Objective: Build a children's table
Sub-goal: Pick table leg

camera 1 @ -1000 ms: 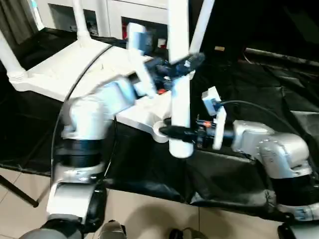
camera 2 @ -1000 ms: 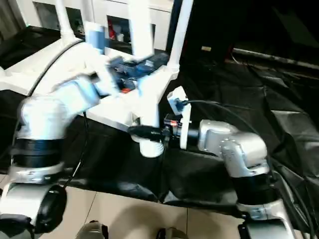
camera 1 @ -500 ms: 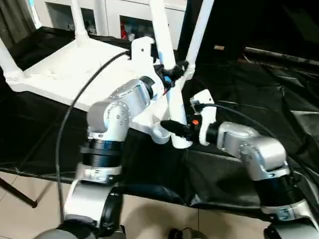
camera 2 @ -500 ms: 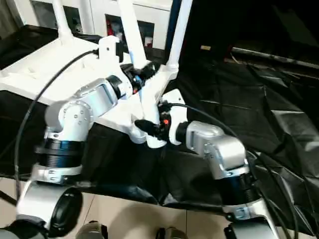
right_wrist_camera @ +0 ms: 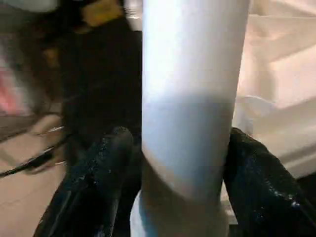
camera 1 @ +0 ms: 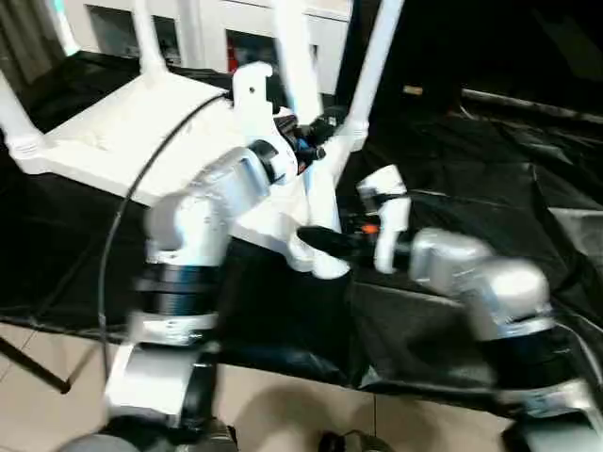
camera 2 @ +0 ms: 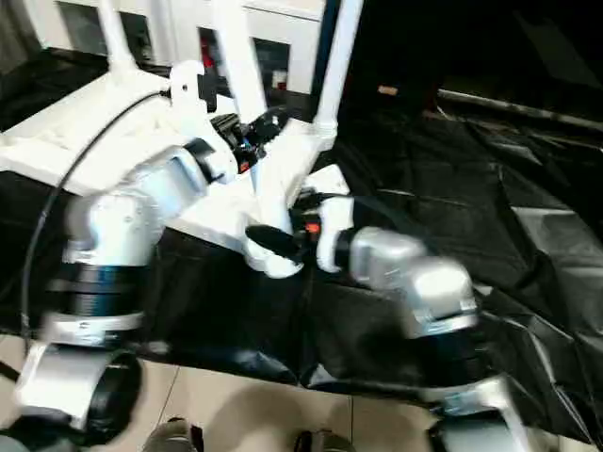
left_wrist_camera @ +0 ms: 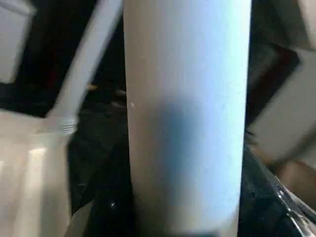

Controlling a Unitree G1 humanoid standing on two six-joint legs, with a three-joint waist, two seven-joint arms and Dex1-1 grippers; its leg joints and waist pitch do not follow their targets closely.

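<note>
The left gripper, seen from the left eye, is clamped on the fourth leg partway up the tube. The right gripper grips the same leg near its foot, where it meets the near corner socket of the tabletop. We see the tabletop lying underside up on the black-draped work table, with three legs already standing in the other corners, among them the far right leg.

From the right eye, we note the fourth leg leans toward the robot's left instead of standing straight like the others.

In the left wrist view, the fourth leg sits close against the camera; the fingers are too dark to make out.

In the right wrist view, both black fingers bracket the leg tightly.

We judge three legs fitted; the last remains to be straightened and seated, then the table turned upright.
</note>
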